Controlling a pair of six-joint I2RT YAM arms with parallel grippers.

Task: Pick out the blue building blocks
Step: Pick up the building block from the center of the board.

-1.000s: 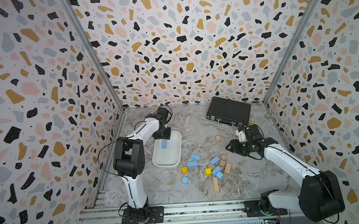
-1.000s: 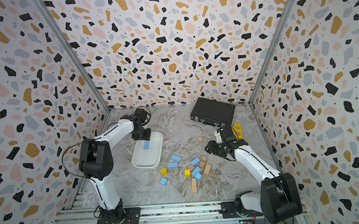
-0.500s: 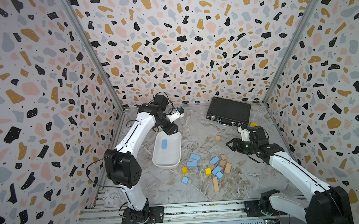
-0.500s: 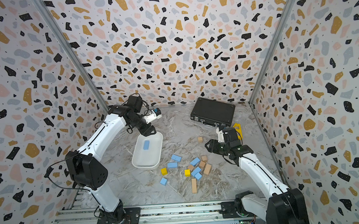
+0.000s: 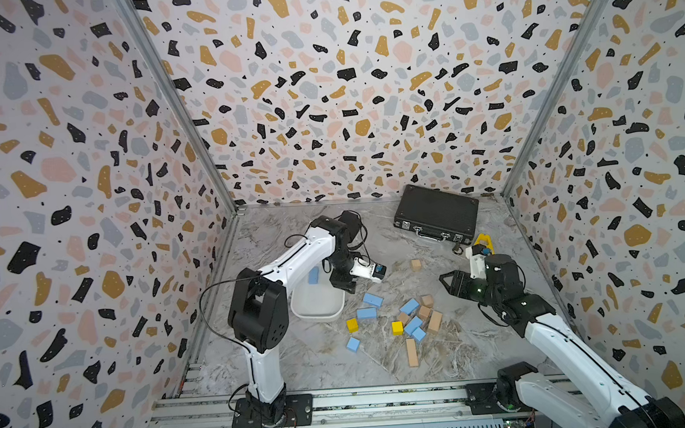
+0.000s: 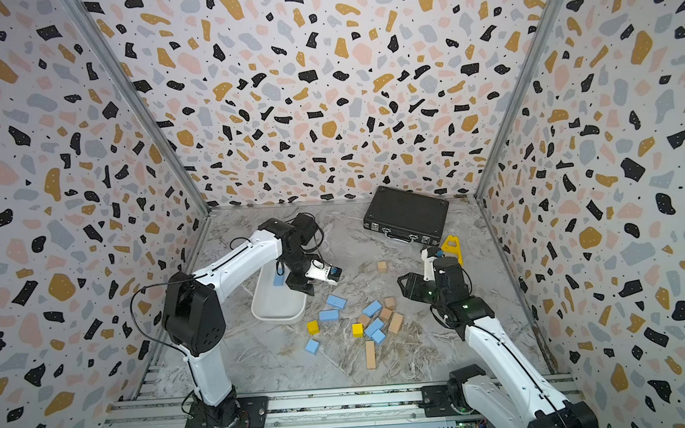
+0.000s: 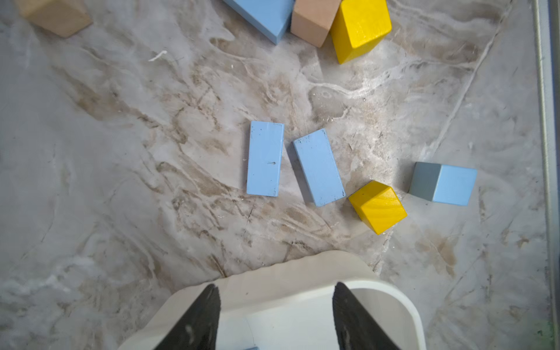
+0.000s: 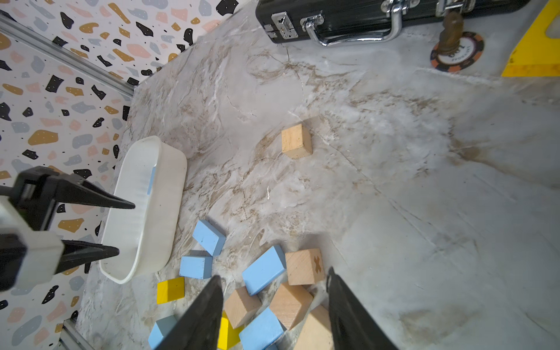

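Findings: blue building blocks — six loose on table beside white tray, one inside it. We judge them light, rigid, matte; grip across the short flat sides. Both left gripper and right gripper gape, empty.

In the left wrist view, the left fingers, the white tray and one blue brick are cut off by the edges. In both top views, those fingers are hidden beneath the wrist, and the blue block in the tray is mostly clear of the left arm. In the right wrist view, the black case and a yellow piece are cropped, and a yellow cube is mostly masked by the right fingers.
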